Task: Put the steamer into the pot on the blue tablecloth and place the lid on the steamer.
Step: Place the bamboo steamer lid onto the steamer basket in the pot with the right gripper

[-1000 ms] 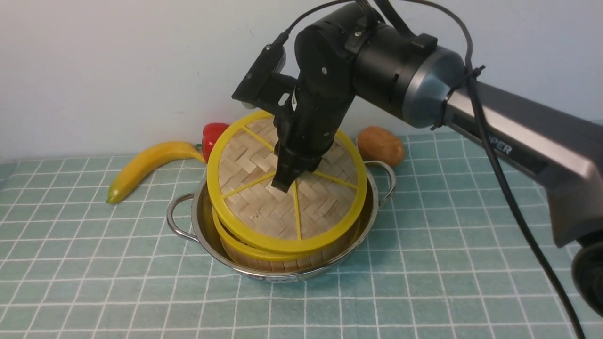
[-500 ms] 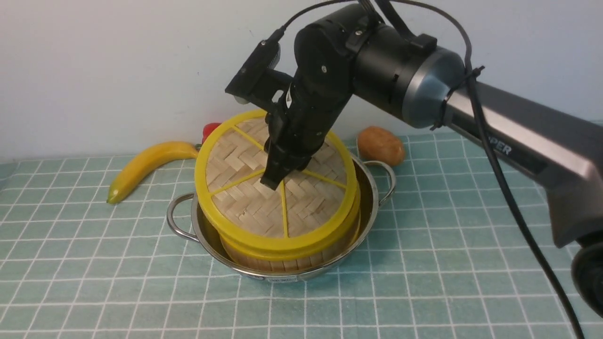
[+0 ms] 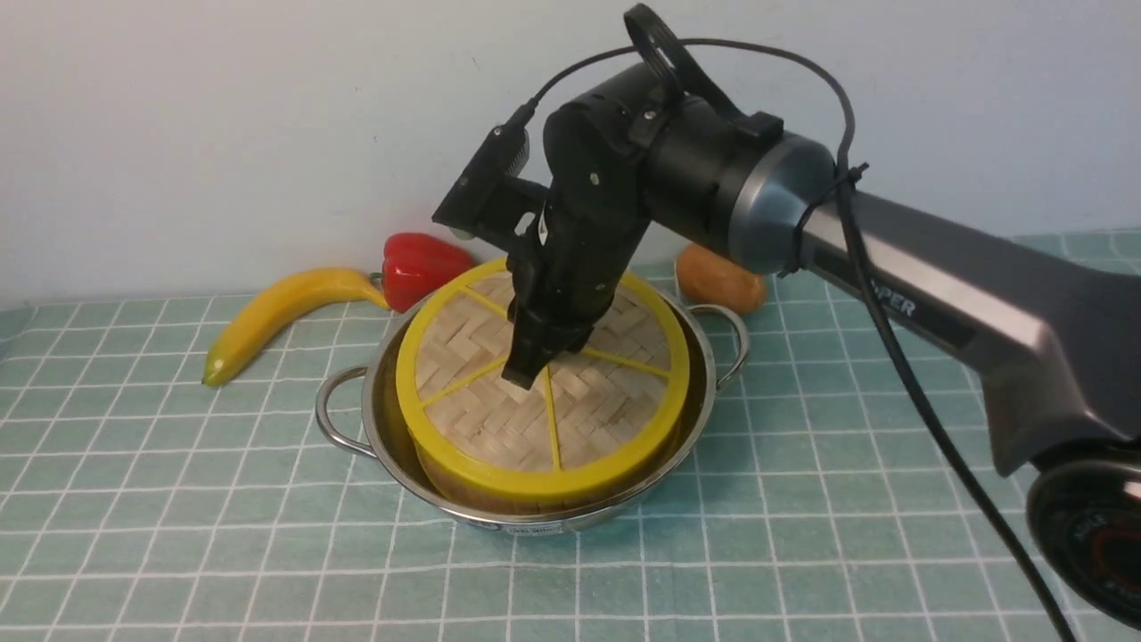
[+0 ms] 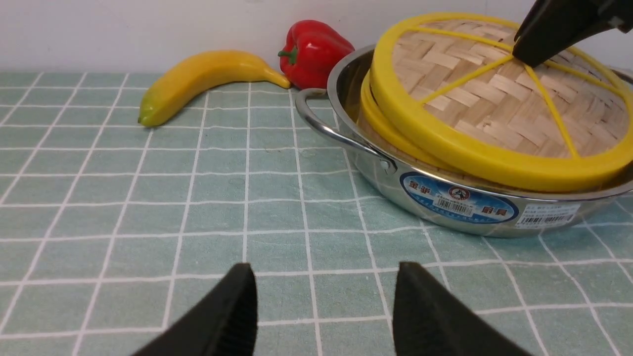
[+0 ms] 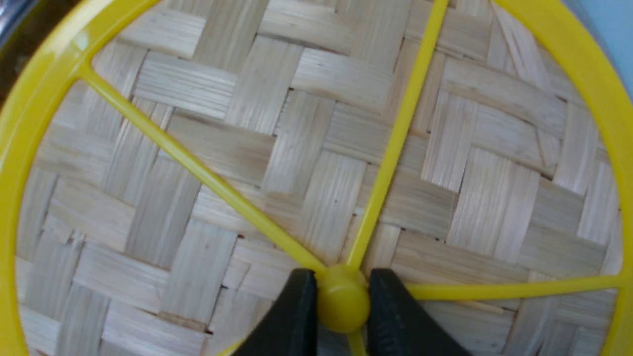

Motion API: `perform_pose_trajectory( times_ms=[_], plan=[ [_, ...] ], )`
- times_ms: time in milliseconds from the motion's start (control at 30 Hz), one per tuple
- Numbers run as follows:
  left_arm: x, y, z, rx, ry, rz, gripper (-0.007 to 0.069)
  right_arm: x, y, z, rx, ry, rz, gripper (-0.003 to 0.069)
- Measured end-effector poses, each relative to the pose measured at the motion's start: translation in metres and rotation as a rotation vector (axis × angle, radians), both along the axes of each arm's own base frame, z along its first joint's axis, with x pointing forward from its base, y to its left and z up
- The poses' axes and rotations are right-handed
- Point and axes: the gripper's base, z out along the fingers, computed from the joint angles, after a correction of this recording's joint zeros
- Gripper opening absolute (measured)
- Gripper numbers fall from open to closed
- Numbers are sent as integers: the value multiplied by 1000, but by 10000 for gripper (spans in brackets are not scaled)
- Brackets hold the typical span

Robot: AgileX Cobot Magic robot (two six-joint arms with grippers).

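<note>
The steel pot (image 3: 357,419) stands on the blue tablecloth (image 3: 802,499) and holds the steamer (image 3: 463,495), of which only a strip of slatted wall and yellow rim shows. The woven lid (image 3: 499,419) lies on the steamer, slightly tilted in the left wrist view (image 4: 494,109). My right gripper (image 3: 532,370) is shut on the lid's yellow centre knob (image 5: 342,302). The buns are hidden under the lid. My left gripper (image 4: 324,291) is open and empty, low over the cloth in front of the pot (image 4: 445,198).
A yellow banana (image 3: 276,312) and a red pepper (image 3: 419,263) lie behind the pot on the left. A brown potato (image 3: 718,281) lies behind it on the right. A pale wall closes the back.
My right gripper has lowered the lid from a raised, tilted pose down onto the steamer and shifted it slightly right. The red pepper now shows behind it.
</note>
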Motion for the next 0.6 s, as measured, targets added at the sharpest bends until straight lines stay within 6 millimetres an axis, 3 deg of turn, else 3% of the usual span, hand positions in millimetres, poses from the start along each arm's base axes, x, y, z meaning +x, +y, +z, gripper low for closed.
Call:
perform_pose_trajectory(
  times_ms=[300,600],
  plan=[
    [0,0,0,1,0,0,358,3,1,22,34,-62,-1,146],
    [0,0,0,1,0,0,358,0,0,24,28,-35,-2,145]
  ],
)
